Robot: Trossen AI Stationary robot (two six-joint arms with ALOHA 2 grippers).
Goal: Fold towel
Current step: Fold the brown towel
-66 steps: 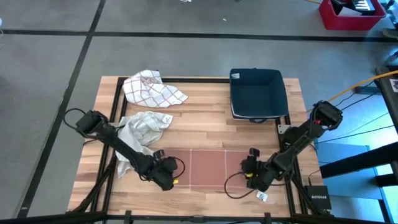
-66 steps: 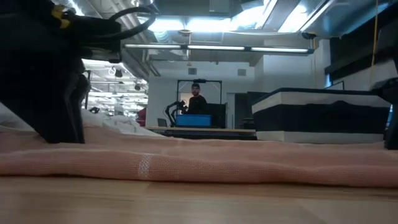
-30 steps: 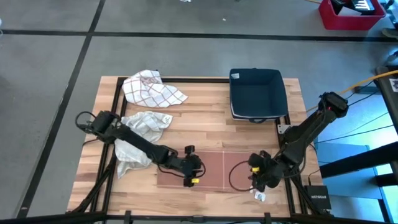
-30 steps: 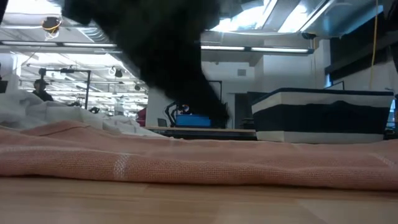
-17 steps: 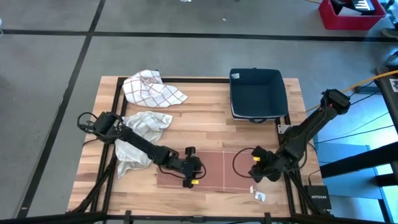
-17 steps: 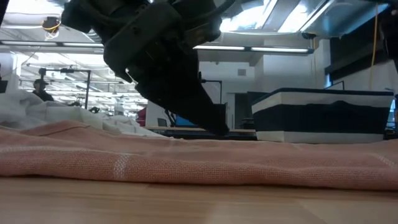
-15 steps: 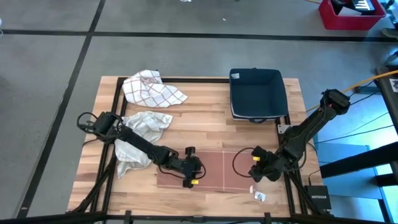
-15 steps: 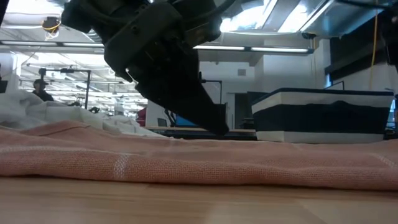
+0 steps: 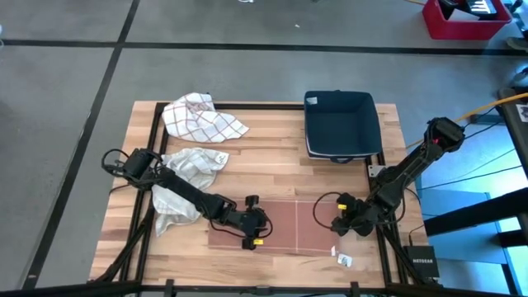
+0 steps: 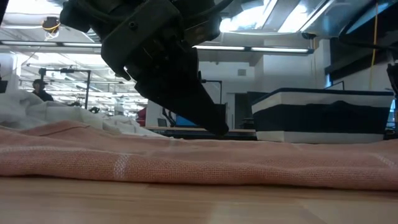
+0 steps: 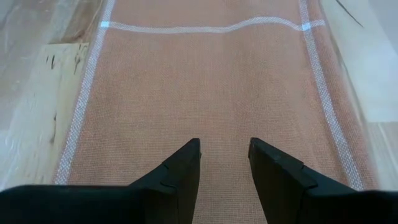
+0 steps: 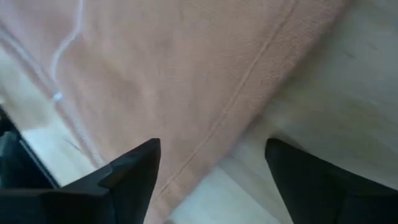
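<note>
So, towel: the pink towel is lying flat at the table's six o'clock edge, a white stripe crossing it.
Open room: bare wood is showing toward twelve o'clock, up to the dark bin at one o'clock; two crumpled cloths are sitting at ten o'clock.
Left gripper: hovering over the towel's middle, fingers slightly parted, gripping nothing.
Right gripper: sitting at the towel's three o'clock edge, fingers spread wide, holding nothing.
</note>
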